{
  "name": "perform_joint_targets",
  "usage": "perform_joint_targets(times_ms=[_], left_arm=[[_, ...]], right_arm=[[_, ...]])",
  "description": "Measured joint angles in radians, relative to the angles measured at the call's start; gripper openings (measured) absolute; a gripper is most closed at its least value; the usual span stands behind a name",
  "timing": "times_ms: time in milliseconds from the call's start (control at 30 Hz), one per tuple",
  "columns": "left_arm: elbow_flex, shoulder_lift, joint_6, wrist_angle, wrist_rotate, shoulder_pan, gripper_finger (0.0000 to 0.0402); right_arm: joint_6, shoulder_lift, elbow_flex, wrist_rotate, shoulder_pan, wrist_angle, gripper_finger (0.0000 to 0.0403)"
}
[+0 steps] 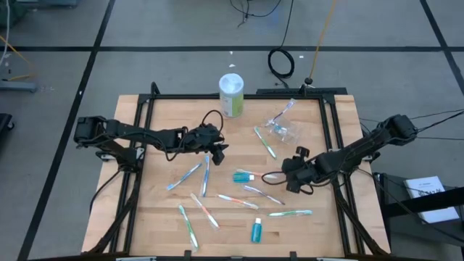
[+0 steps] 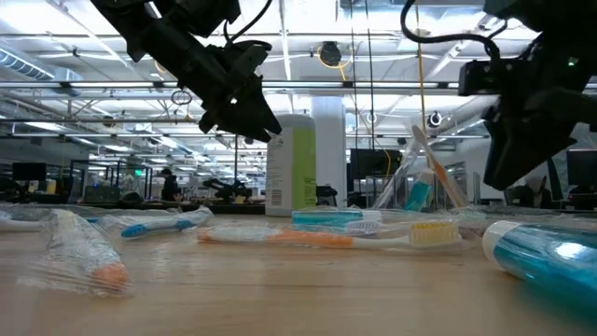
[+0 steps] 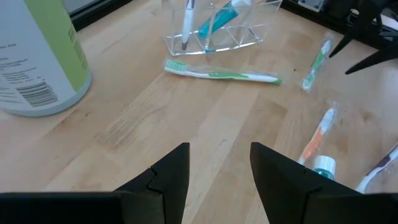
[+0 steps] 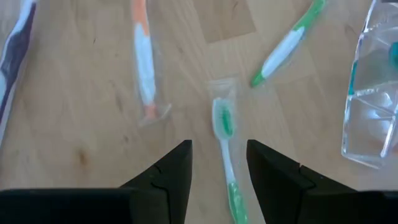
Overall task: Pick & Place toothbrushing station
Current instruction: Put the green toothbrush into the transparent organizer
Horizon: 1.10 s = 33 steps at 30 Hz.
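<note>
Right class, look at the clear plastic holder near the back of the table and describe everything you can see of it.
The clear holder looks like hard see-through plastic, split by inner walls into compartments. It stands upright on the wooden table, near the back right, right of the white-and-green canister. Inside it are a teal toothpaste tube and a white-handled toothbrush, both poking out of its open end. A green toothbrush lies just in front of it; whether they touch cannot be told. Neither gripper touches it.
</note>
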Motion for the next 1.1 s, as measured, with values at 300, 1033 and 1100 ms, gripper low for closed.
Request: perform_joint_targets(times_ms=[300, 1033, 1100], left_arm=[[0.001, 0.000, 0.001, 0.009, 0.000, 0.000, 0.0175], [0.001, 0.000, 0.027, 0.037, 0.000, 0.000, 0.0175], [0.001, 0.000, 0.031, 0.037, 0.000, 0.000, 0.0175]], right_arm=[[-0.026, 0.018, -0.150, -0.089, -0.069, 0.197, 0.0153], [-0.145, -0.177, -0.229, -0.143, -0.091, 0.423, 0.0022], [-0.186, -0.239, -0.229, -0.097, -0.091, 0.461, 0.0017]])
